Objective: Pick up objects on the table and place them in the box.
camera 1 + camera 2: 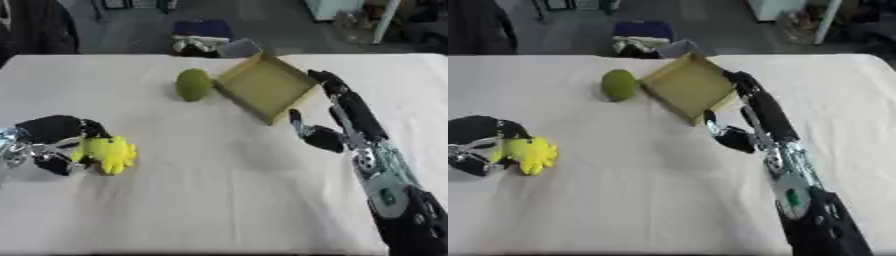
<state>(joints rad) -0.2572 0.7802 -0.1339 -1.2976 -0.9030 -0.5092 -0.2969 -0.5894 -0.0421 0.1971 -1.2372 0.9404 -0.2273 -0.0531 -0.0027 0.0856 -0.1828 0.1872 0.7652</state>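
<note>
A white-covered worktop [219, 200] fills most of the frame. At the left edge, a little below the middle, the left hand [48, 142] lies on the cloth with its fingers [74, 157] curled around a bright yellow soft toy [109, 154] — the toy's stubby limbs splay out to the right of the hand and rest on the worktop.

In the upper middle sits a shallow tan cardboard box [262, 87], turned cornerwise. Just to its left, close by but apart from it, lies a green rounded object [193, 84] on the cloth.

The right arm comes in from the lower right corner and stretches up toward the box. The right hand [337, 125] is open — its fingers [332, 82] are straight, their tips at the box's right side, and the thumb [296, 120] sticks out to the left below the box's near corner. Whether the fingertips actually touch the box wall cannot be told. This hand holds nothing.
</note>
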